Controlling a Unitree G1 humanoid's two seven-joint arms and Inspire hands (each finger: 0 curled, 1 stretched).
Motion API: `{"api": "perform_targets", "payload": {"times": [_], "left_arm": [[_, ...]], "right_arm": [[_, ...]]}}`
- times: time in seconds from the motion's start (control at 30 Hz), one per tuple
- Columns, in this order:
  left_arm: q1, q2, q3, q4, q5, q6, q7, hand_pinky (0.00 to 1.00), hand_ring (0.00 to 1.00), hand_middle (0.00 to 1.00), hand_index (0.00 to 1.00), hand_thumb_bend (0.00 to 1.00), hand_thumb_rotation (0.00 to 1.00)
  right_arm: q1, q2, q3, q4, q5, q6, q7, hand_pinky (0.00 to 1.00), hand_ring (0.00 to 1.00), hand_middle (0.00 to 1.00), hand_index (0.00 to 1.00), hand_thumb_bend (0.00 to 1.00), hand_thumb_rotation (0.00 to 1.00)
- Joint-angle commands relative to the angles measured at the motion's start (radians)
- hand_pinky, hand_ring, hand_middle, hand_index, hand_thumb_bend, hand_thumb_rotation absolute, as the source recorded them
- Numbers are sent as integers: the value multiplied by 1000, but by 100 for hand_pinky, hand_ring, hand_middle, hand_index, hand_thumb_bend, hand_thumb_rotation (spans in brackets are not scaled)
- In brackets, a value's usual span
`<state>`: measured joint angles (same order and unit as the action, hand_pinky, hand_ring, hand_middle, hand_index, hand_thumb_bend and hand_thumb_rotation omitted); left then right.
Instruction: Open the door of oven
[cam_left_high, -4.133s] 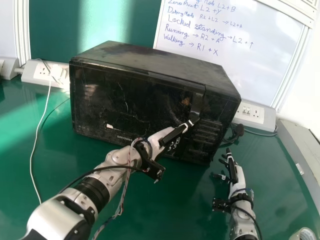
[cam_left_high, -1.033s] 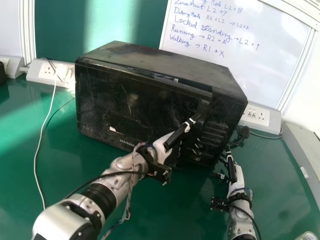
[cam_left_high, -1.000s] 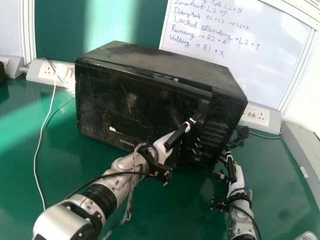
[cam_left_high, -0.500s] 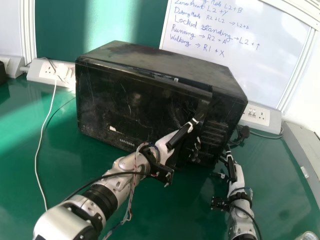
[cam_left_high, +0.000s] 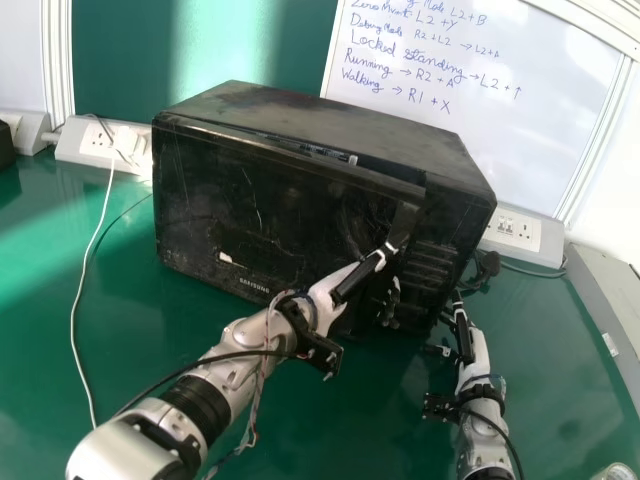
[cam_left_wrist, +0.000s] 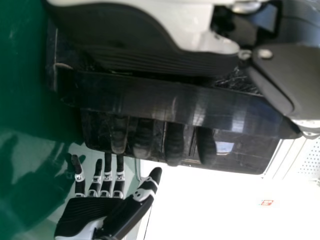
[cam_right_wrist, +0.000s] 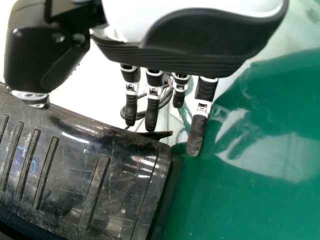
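The oven (cam_left_high: 250, 210) had a glossy, dark front, scratched and scuffed, and a duller, smudged top. Its handle (cam_left_high: 403, 218) looked smooth and shiny. The table (cam_left_high: 110, 330) was smooth with a soft sheen, the whiteboard (cam_left_high: 450, 130) slick. The left arm (cam_left_high: 235, 350) looked like polished metal; the right hand (cam_left_high: 477, 353) paired smooth white plastic with ribbed, matt black.

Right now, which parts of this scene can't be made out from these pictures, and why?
- Oven's inside: head view, hidden by the door.
- How the left hand meets the door: left wrist view, a long dark bar crosses in front.
- Round thing, bottom right: head view, cut off by the edge.
- Whiteboard's top line: head view, cut off by the top edge.
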<state>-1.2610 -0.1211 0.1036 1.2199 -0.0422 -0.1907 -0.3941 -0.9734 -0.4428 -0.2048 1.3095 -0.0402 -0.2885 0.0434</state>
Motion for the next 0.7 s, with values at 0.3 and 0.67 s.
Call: {"api": "perform_targets", "payload": {"times": [0.3, 0.67], "left_arm": [[43, 9, -31, -127, -18, -4, -116, 1, 5, 9, 11, 94, 90], [165, 27, -51, -353, -66, 131, -199, 0, 5, 9, 10, 79, 80]], "right_arm": [[21, 27, 9, 21, -8, 27, 23, 55, 69, 82, 84, 86, 98], [19, 25, 11, 21, -10, 27, 19, 54, 68, 82, 83, 83, 98]]}}
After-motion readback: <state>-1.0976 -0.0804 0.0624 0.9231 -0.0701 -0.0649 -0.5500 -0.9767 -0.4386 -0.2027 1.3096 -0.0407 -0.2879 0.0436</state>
